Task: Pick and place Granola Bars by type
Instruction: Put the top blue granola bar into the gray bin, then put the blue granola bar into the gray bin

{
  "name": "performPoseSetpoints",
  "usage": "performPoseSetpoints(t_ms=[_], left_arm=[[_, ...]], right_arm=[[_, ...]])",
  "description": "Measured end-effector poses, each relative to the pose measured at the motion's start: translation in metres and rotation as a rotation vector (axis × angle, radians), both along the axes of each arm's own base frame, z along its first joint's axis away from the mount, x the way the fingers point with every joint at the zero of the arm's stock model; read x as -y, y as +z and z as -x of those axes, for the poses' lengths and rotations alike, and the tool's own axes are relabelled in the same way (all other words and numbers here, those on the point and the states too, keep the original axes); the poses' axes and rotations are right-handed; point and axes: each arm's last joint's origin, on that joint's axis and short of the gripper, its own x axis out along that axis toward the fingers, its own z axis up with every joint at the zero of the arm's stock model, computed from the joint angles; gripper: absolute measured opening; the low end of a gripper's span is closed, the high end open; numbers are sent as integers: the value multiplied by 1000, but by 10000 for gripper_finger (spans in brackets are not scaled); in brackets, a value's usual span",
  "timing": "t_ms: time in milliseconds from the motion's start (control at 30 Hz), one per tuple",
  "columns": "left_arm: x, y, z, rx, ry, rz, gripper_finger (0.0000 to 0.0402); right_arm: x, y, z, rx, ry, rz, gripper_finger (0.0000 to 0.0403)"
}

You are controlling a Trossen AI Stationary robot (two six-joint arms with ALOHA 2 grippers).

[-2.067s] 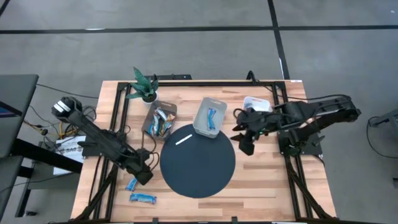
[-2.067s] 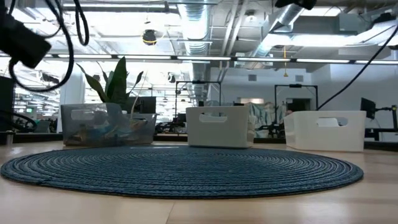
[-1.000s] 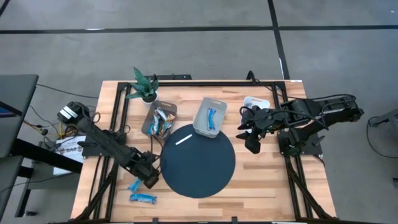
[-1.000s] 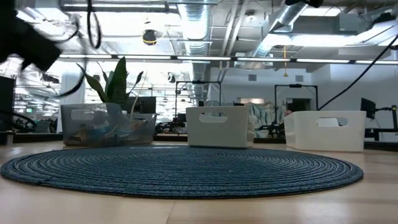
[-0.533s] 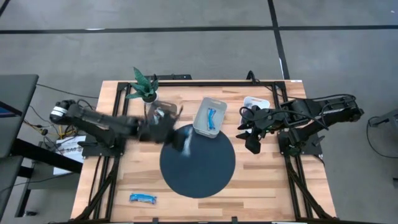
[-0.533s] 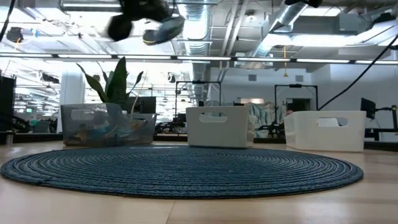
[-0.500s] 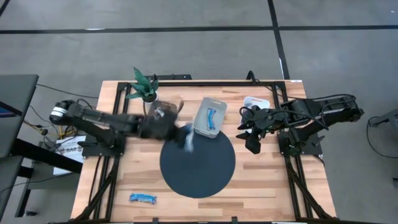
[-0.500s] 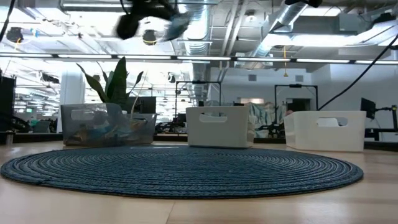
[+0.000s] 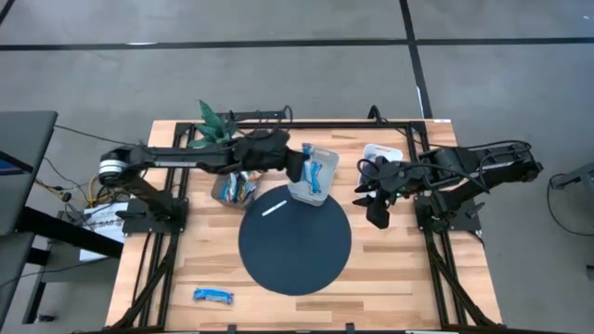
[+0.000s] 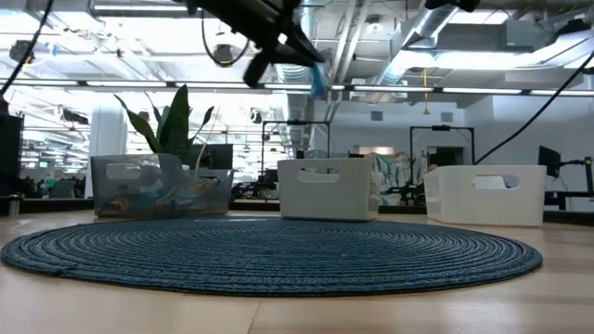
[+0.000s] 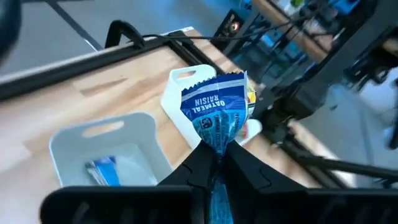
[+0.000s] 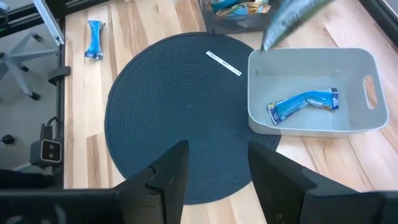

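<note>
We have the left gripper [image 11: 214, 163] jaws clamped on a blue bar [image 11: 217, 115] over the grey bin [image 9: 313, 173]; centre above it, then release. Right gripper [image 12: 214, 163] jaws apart, idle.

The whole table [image 9: 390, 269] is being viewed from straight overhead. The round mat [image 10: 269, 255] is being viewed level from tabletop height. The right wrist camera is being aimed downward past its own fingers, the left one across the table; the grey bin [image 12: 311, 93] is being shared by all views.
</note>
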Motion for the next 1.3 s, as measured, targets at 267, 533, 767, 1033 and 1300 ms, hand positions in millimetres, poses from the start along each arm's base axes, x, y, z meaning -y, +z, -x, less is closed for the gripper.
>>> performPoseSetpoints(t_ms=[267, 533, 767, 1033, 1300], left_arm=[[-15, -8, -21, -86, -49, -39, 103], [-28, -11, -13, -116, -73, 72, 171], [-2, -2, 1, -253, -300, 123, 138], [66, 25, 39, -561, -545, 141, 83], [134, 22, 90, -939, -726, 103, 74]], right_arm=[[1, 0, 0, 0, -5, 1, 152], [1, 0, 0, 0, -5, 1, 154], [1, -1, 1, -18, -5, 5, 148], [1, -3, 4, -54, -1, 13, 146], [0, -5, 6, -81, 6, 17, 141]])
